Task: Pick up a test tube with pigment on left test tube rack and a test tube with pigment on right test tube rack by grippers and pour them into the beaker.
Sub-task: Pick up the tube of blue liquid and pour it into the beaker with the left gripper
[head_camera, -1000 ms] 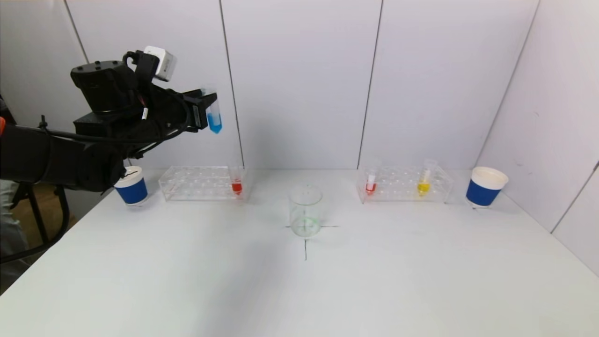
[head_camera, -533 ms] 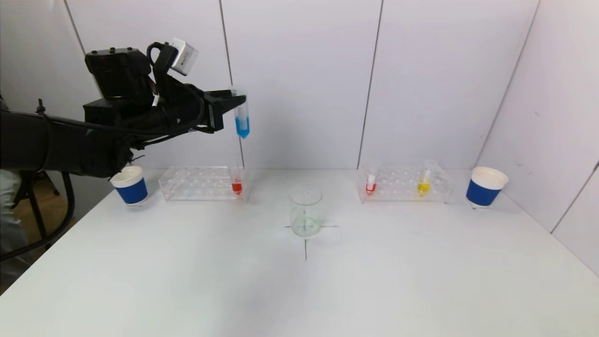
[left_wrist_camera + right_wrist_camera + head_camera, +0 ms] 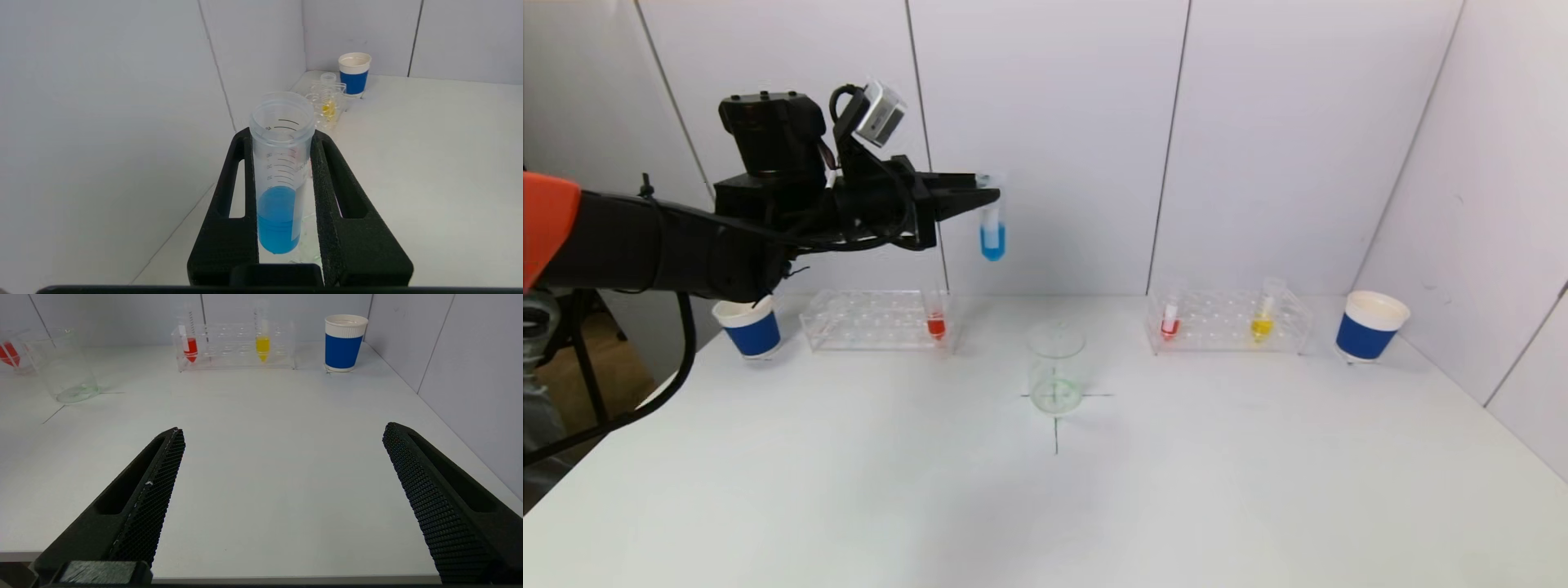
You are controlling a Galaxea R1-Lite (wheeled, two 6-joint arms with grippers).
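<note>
Blue pigment sat low in the test tube [image 3: 992, 231] — my left gripper [image 3: 988, 198] had its fingers clamped near the rim, above-left of the beaker [image 3: 1056, 369]. Slick, light plastic, I judged. Right gripper [image 3: 282, 498] fingers stood apart.

Clear test tube [image 3: 992, 220] w/ blue pigment at bottom, black graduation marks up the side, held in black left claw [image 3: 987, 196]. Left rack [image 3: 874, 320] clear, 1 tube w/ red pigment [image 3: 936, 327]. Right rack [image 3: 1229, 322] clear; red tube [image 3: 1170, 325] & yellow tube [image 3: 1262, 325]. Beaker [image 3: 1056, 369] clear, faint green tint at base. Two paper cups, blue band w/ white rim [image 3: 752, 327] [image 3: 1369, 327]. Counter [image 3: 1045, 490] white, thin black cross mark [image 3: 1056, 425]. Right claw [image 3: 282, 486] black, mesh-textured pads [image 3: 161, 490].
</note>
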